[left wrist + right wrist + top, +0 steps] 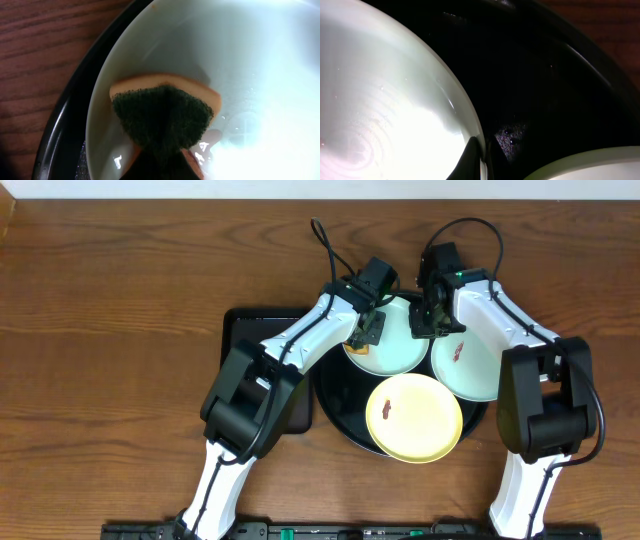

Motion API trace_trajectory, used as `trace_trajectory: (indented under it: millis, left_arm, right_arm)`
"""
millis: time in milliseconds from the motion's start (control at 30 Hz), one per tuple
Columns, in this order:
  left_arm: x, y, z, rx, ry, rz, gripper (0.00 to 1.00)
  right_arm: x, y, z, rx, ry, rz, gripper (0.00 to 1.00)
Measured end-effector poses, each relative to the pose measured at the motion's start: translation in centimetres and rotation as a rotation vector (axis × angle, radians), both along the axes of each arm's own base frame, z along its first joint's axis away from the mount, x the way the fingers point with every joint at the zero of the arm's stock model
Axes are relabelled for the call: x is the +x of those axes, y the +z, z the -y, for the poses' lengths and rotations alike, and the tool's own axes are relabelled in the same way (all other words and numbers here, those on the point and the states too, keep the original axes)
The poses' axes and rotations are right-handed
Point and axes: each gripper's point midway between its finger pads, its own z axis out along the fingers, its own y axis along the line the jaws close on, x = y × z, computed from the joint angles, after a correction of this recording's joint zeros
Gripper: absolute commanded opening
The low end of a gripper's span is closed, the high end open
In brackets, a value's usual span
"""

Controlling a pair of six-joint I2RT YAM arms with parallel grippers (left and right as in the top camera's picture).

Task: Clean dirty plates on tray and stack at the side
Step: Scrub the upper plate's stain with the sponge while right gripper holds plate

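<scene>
Left end effector point(368, 330) is clenched on an orange sponge with a dark green scouring face point(162, 120). It presses the sponge flat against the inside of a pale mint-green round plastic plate point(392, 352), which lies at the far side of the large round glossy black tray point(335, 395). Right end effector point(432, 318) is clenched on that same plate's rim, on the side towards the tray's right edge. A second mint-green plate point(472, 375) sits over the tray's right rim and has a reddish-brown smear point(458, 352). A pale yellow round plate point(420, 420) lies at the tray's near edge, overlapping both green plates, with a small brown smear point(385, 412). A smaller rectangular black tray point(240, 335) sits just left of the round tray on the wooden counter point(120, 330).
</scene>
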Motion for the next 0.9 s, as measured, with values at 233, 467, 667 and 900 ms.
trace_trajectory:
  millis: [233,467,667,900]
  left_arm:
    - [-0.1,-0.6,0.2,-0.007,-0.005,0.016,0.08]
    - [-0.2,-0.7,0.4,-0.018,-0.008,0.043,0.08]
    - [-0.3,-0.7,1.0,-0.055,-0.016,0.053,0.08]
    - [-0.7,-0.6,2.7,-0.105,-0.020,0.055,0.08]
  right_arm:
    - [0.0,0.0,0.0,0.000,0.000,0.000,0.01]
    - [0.0,0.0,0.0,0.000,0.000,0.000,0.01]
    - [0.0,0.0,0.0,0.000,0.000,0.000,0.01]
    - [0.0,0.0,0.0,0.000,0.000,0.000,0.01]
